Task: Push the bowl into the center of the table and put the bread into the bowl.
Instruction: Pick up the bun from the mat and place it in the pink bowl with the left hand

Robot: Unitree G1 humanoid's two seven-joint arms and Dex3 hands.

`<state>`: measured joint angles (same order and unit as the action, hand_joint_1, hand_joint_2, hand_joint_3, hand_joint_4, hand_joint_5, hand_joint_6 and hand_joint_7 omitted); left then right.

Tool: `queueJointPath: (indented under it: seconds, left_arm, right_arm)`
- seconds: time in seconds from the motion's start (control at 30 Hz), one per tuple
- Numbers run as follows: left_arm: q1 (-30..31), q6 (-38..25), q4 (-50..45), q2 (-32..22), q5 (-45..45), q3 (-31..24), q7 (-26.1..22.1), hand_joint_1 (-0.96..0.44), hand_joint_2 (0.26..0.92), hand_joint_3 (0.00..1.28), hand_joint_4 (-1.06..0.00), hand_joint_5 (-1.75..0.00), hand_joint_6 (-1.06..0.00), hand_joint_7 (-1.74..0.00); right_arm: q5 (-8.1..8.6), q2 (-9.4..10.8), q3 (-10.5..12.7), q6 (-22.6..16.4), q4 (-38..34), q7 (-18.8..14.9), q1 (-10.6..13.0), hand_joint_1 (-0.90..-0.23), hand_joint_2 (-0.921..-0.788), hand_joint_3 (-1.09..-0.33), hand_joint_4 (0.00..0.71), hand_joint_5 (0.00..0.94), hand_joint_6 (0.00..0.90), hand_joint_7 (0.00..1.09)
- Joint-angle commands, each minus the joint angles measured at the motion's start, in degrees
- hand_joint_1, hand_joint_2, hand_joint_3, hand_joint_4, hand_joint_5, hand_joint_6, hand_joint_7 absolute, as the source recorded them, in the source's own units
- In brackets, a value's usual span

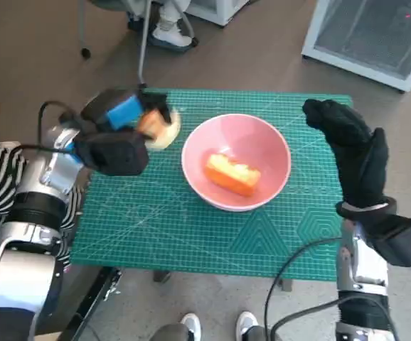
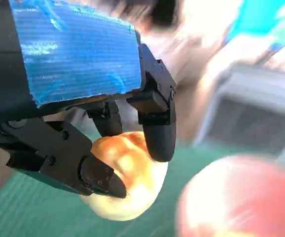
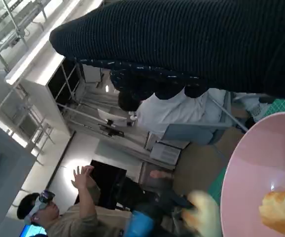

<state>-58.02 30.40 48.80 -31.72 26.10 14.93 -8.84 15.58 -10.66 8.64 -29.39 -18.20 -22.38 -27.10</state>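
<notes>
bowl (image 1: 236, 162) sits mid desk (image 1: 191, 227) with one piece in already, left hand (image 1: 116, 135) fingers (image 2: 160, 133) clamped on a bread roll (image 2: 127, 182), right hand (image 1: 351, 153) empty and curled, next it needs carrying over the rim.

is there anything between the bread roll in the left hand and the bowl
Nothing visible stands between them. The left hand holds the round bread roll just beside the pink bowl, with only bare green mat in the gap. A piece of bread already lies in the bowl, with room around it.

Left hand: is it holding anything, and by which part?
Yes: the left hand grips a round bread roll by its upper sides, fingers on opposite sides.
</notes>
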Motion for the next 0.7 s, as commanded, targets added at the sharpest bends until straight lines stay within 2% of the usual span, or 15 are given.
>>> queueJointPath:
  seconds: [0.03, 0.23, 0.7]
  left_arm:
    - [3.0, 0.2, -11.7, 1.9, -2.1, -1.0, -1.0, 0.0, 0.915, 0.03, -0.77, -1.1, -0.65, -1.12]
    - [2.2, 0.4, -14.3, 4.4, -0.9, 0.9, -2.0, 0.0, 0.91, 0.02, -0.79, -1.06, -0.68, -1.11]
    - [-2.7, 0.8, -5.1, 9.5, 2.6, 5.7, -4.3, 0.0, 0.919, 0.05, -0.73, -1.14, -0.63, -1.15]
  right_arm:
    - [0.35, -0.2, 0.0, 1.1, -1.6, -0.8, 0.1, -0.743, -0.921, -0.741, 0.187, 0.001, 0.0, 0.58]
    - [0.28, -0.1, -0.1, 1.3, -2.3, -1.0, -0.5, -0.743, -0.921, -0.742, 0.186, 0.001, -0.001, 0.57]
    - [1.07, 0.0, 0.1, 2.3, -1.1, -1.3, -0.4, -0.749, -0.921, -0.737, 0.188, 0.002, 0.001, 0.57]
